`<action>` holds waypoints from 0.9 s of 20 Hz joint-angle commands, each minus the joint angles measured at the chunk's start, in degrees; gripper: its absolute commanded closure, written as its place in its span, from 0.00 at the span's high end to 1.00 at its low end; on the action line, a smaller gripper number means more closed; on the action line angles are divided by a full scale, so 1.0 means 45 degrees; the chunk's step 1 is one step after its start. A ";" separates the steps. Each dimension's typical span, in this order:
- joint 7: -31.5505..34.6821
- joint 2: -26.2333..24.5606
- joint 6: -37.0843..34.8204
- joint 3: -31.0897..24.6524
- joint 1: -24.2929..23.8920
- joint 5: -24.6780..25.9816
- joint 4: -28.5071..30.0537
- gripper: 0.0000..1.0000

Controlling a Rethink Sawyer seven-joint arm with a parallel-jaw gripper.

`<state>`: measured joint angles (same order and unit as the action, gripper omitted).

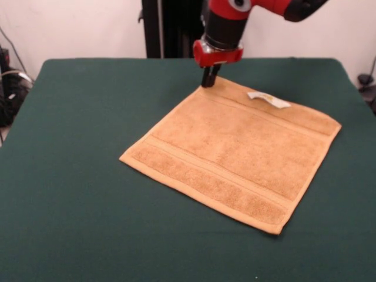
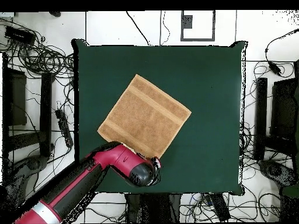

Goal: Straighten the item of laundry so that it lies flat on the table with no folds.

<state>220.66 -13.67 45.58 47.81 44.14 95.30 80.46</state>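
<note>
The item of laundry is an orange-tan towel spread as a diamond on the green table, with no fold showing. A small white label sits curled near its far right hem. My gripper stands upright at the towel's far corner. Its dark fingers are shut close together and their tips touch that corner; whether cloth is pinched between them I cannot tell. In the overhead view the towel lies left of the table's middle, and the arm's red head covers the gripper at the towel's lower corner.
Green table surface surrounds the towel on all sides, widest on the front view's left and near side. Cables and dark equipment lie on the floor round the table.
</note>
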 commanded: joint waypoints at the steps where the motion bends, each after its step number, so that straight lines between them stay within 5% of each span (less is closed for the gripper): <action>1: 0.2344 -0.0386 0.0173 -0.2786 -0.0122 -0.0530 -0.0542 0.00; 18: 0.2759 -0.1291 -0.0120 -0.2885 -0.0662 -0.0173 -0.1547 0.00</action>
<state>220.66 -13.49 45.62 47.37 43.27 95.44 80.43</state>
